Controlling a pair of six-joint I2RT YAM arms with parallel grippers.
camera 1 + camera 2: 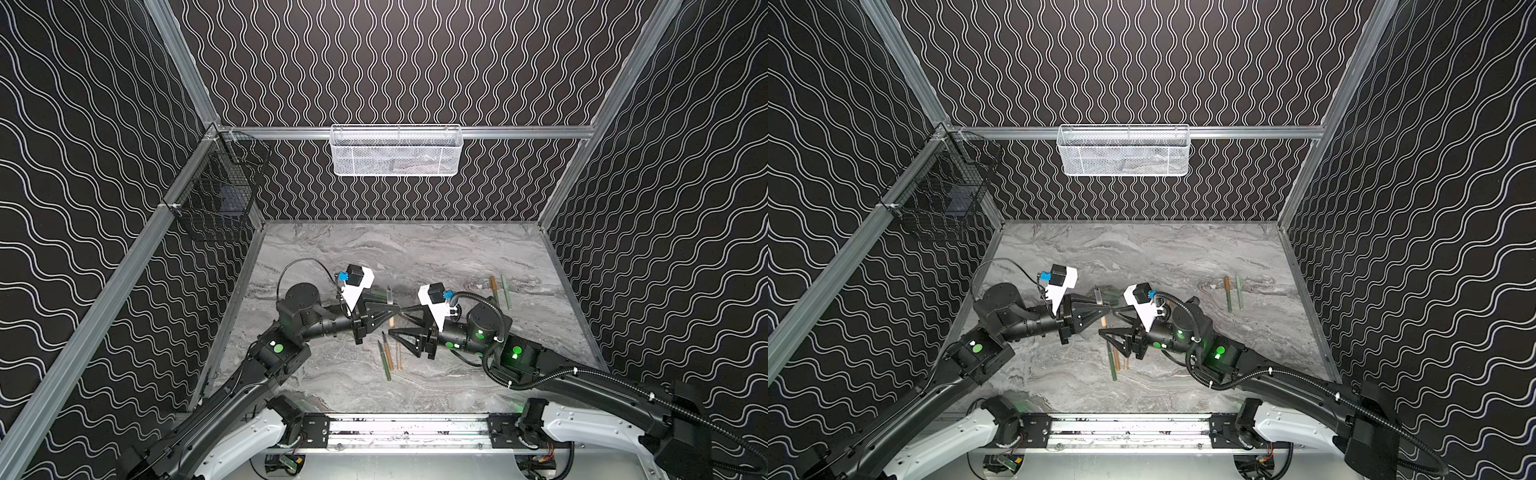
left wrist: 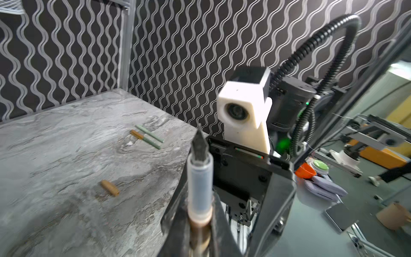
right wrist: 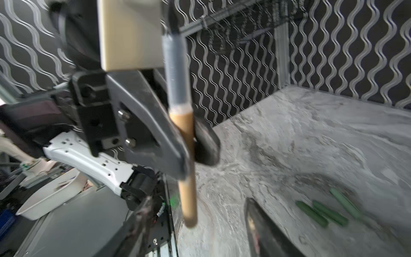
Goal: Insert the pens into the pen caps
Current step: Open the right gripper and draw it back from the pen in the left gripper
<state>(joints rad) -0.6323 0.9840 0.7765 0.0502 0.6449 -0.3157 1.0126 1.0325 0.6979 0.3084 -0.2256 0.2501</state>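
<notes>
Both top views looked down from high above the arm bases toward the back wall, showing me almost the same whole marble table (image 1: 457,257). My left wrist camera sat close behind the left gripper (image 2: 200,211), facing the right arm's camera (image 2: 236,111). The right wrist camera faced back, and both shared the tan pen (image 3: 181,124).

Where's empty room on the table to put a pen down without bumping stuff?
The widest bare patch of table runs along the back wall, behind the two capped pens. A narrower strip lies between the three loose pens and the front rail. The middle is crowded: the left fingers grip a tan pen there, right fingers open beside it.
</notes>
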